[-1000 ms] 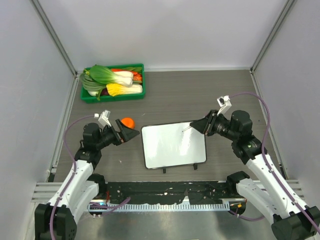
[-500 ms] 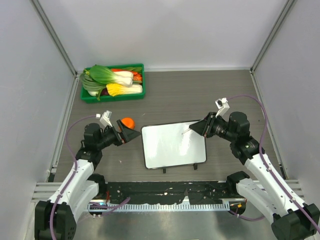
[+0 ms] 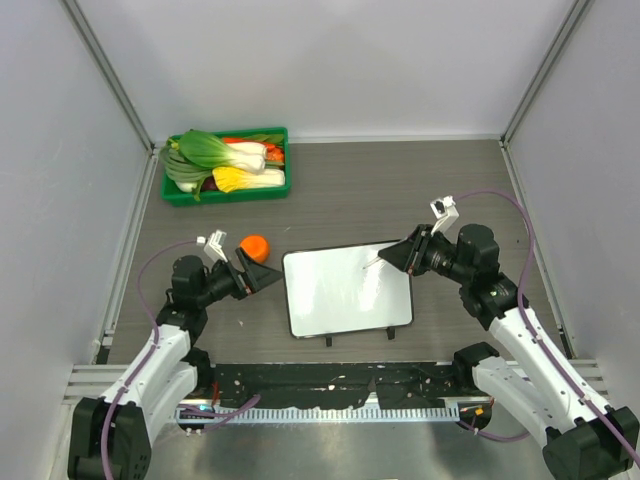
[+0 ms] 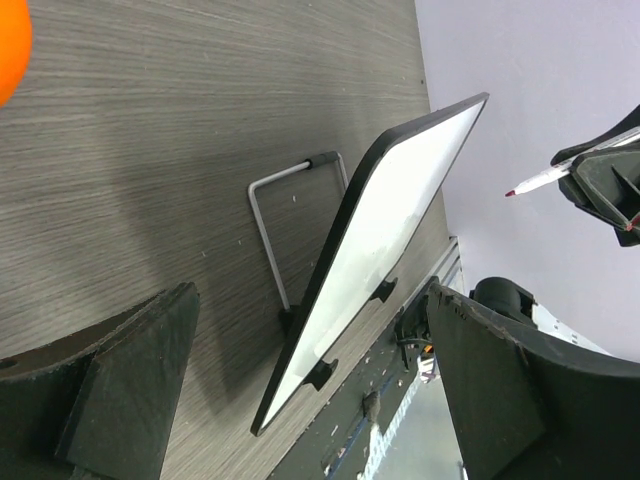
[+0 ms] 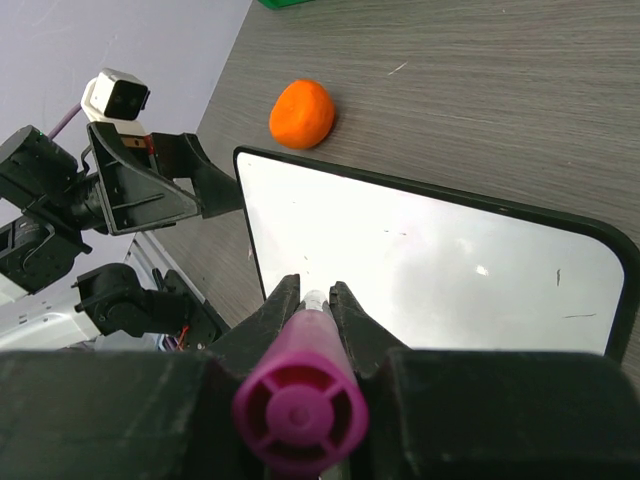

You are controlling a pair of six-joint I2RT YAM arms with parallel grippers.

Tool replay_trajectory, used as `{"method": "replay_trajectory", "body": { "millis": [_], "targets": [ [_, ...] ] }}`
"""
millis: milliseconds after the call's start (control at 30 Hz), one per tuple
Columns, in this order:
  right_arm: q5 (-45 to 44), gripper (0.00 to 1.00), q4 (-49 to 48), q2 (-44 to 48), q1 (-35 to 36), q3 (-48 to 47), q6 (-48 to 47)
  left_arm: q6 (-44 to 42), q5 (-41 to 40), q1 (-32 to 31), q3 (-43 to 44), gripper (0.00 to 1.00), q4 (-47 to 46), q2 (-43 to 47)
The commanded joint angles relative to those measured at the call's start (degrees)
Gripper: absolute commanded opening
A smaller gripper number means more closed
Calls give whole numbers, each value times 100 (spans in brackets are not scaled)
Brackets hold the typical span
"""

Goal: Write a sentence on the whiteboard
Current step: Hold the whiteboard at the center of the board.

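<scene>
my right gripper (image 3: 402, 252) clamped on marker (image 5: 300, 405), tip over whiteboard (image 3: 347, 290) mid-table | left gripper (image 3: 258, 277) wide open, empty, beside its left edge | left wrist only: board leans on wire stand (image 4: 290, 170) | top only: veg tray (image 3: 226, 197) at back

Both arms are built alike. The left arm (image 3: 150, 365) and the right arm (image 3: 545, 365) have smooth white shells on the long links and matte black housings at the joints. A thin purple cable (image 3: 138, 290) loops free of each arm and runs up to the wrist, where a small white camera (image 3: 443, 208) sits on a bracket. The jaws are black too: flat, wedge-shaped plates with angular edges. Chunky black blocks form the bases (image 3: 100, 440).
</scene>
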State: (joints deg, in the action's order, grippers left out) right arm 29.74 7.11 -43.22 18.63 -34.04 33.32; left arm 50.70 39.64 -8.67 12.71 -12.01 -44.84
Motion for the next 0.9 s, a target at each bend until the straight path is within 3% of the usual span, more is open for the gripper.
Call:
{"method": "replay_trajectory", "body": {
  "millis": [0, 600, 733, 867],
  "targets": [
    [111, 1, -430, 68, -9, 38, 104, -25, 70, -30, 73, 100, -285, 90],
    [-275, 1, -246, 33, 246, -164, -71, -306, -96, -232, 135, 100, -109, -341],
    [-758, 1, -79, -72, 824, -348, -220, -324, -123, -276, 144, 100, 15, -341],
    [-1828, 1, 53, -274, 1702, -542, -422, -420, -211, -320, 162, 100, 137, -341]
  ]
}}
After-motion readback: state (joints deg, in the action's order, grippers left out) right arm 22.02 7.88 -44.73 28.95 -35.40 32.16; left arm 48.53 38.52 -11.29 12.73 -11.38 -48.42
